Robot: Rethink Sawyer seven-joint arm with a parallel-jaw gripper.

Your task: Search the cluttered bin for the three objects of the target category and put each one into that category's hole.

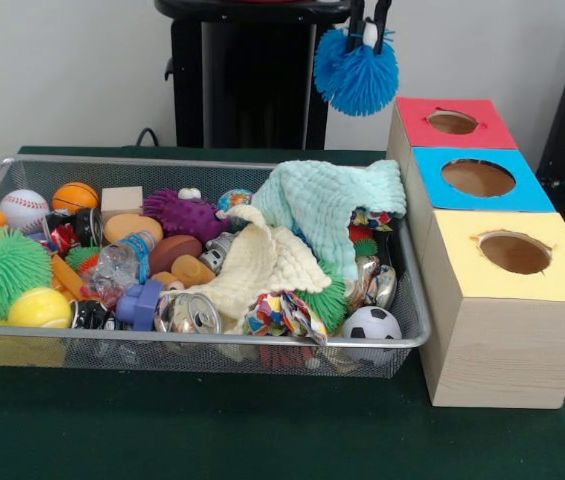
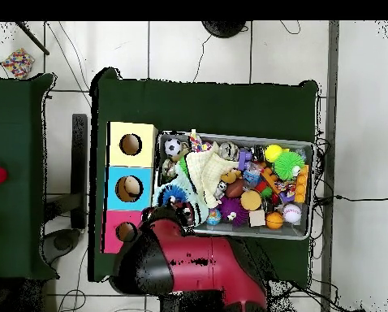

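My gripper [image 1: 369, 38] comes down at the top of the front view, shut on the blue fuzzy puffball [image 1: 355, 75], which hangs in the air above the far right corner of the wire mesh bin [image 1: 212, 342]. The puffball is just left of and higher than the red-surround hole [image 1: 452, 122] on the wooden box. In the overhead view the puffball [image 2: 173, 196] sits over the left end of the bin [image 2: 304, 236], close to the blue hole, with my red arm [image 2: 185, 256] behind it. No brown monkey plush shows; cloths cover the middle of the bin.
The blue-surround hole [image 1: 478, 177] and yellow-surround hole [image 1: 514, 252] follow the red one toward the camera. The bin holds a mint cloth [image 1: 327, 200], a cream cloth [image 1: 257, 265], a green spiky ball [image 1: 2, 270], a soccer ball [image 1: 371, 324], a baseball [image 1: 24, 208] and cans.
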